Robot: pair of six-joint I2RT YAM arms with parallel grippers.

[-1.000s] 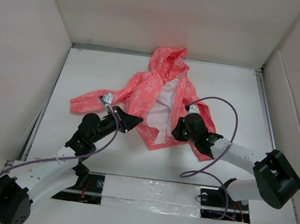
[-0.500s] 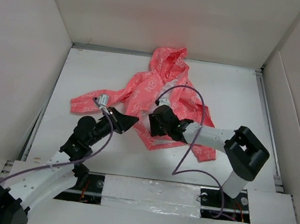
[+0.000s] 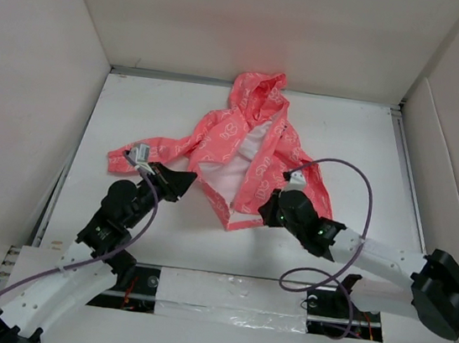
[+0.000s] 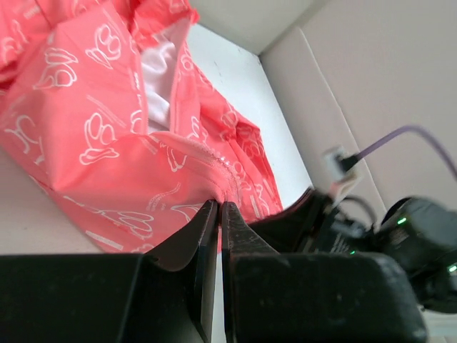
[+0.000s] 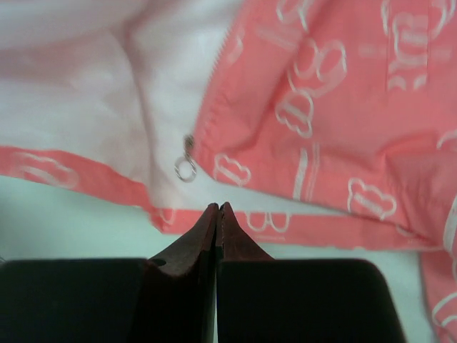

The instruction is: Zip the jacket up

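Observation:
The coral-pink hooded jacket (image 3: 221, 137) lies open on the white table, hood at the far side, white lining (image 3: 243, 161) showing. My left gripper (image 3: 184, 181) is at the jacket's lower left front; in the left wrist view (image 4: 218, 205) its jaws are closed on the bunched zip edge of the jacket (image 4: 93, 128). My right gripper (image 3: 268, 212) is shut and empty at the lower right hem. In the right wrist view its tips (image 5: 218, 207) are just below the hem of the jacket (image 5: 321, 86). The zip pull ring (image 5: 186, 168) lies a little up and left of them.
Tall pale walls (image 3: 31, 69) box in the table on three sides. A purple cable (image 3: 356, 175) loops off the right arm over the jacket's right sleeve. The right arm (image 4: 400, 229) shows dark in the left wrist view.
The right gripper swept left across the jacket's front, then back to the lower right hem. The left gripper drew left. The front panels now lie wider apart, showing more lining.

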